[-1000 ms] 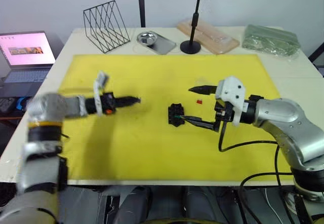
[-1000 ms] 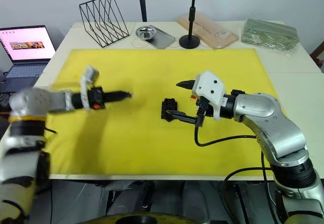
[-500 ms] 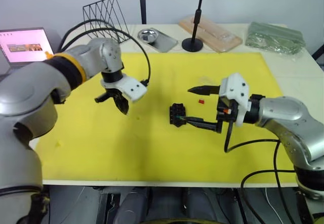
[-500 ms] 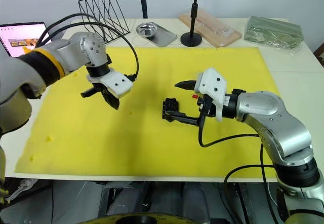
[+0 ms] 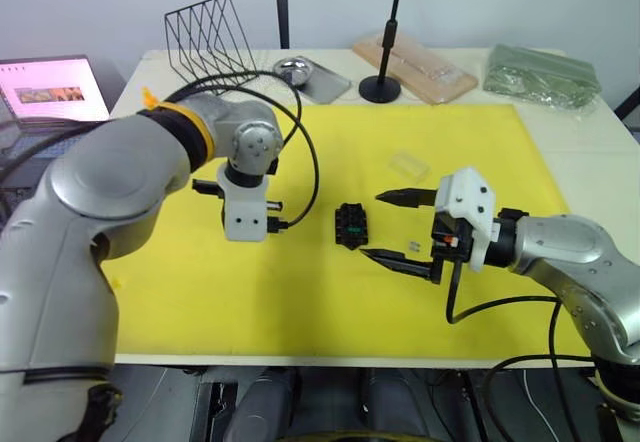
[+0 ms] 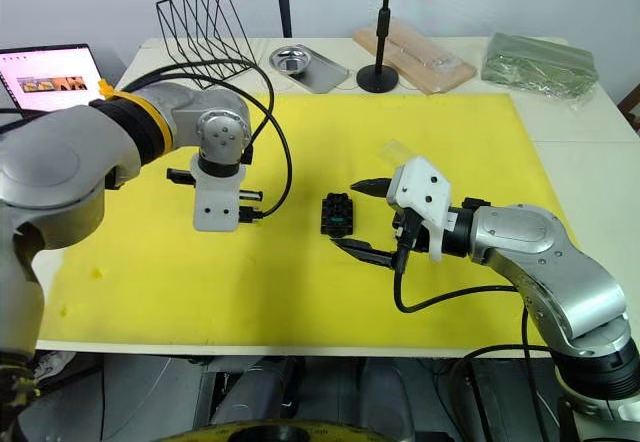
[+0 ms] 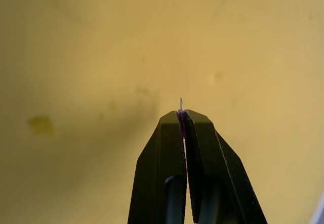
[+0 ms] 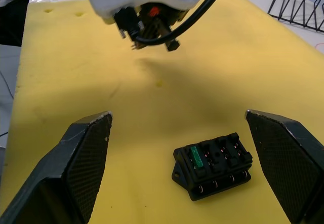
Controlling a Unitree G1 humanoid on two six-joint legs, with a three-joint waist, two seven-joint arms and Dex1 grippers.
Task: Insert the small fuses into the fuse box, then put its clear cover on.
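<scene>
- Fuse box (image 5: 351,226): black block lying on the yellow mat (image 5: 330,292), near its centre, between the two arms. In the right wrist view one green fuse (image 8: 196,157) sits in a slot at one end of the box; the neighbouring slots look dark
- Right gripper (image 5: 398,227): just right of the fuse box, fingers spread wide and holding nothing. One finger points left on the far side, the other lies low over the mat on the near side; the box is just beyond the tips
- Left gripper (image 7: 183,113): left of the fuse box, apart from it, the wrist housing pointing down over the mat. Fingers are pressed together on a thin reddish fuse (image 7: 182,125); a small metal blade sticks out past the tips
- Clear cover (image 5: 408,165): transparent cap resting on the mat, to the right of and farther away than the fuse box, apart from it and from the right gripper
- One tiny pale chip lies on the mat between the right gripper's fingers; whether it is a fuse cannot be told
- Far edge of the table: wire rack (image 5: 207,34), metal tray (image 5: 312,78), black stand (image 5: 381,88). A laptop (image 5: 52,90) stands at far left
</scene>
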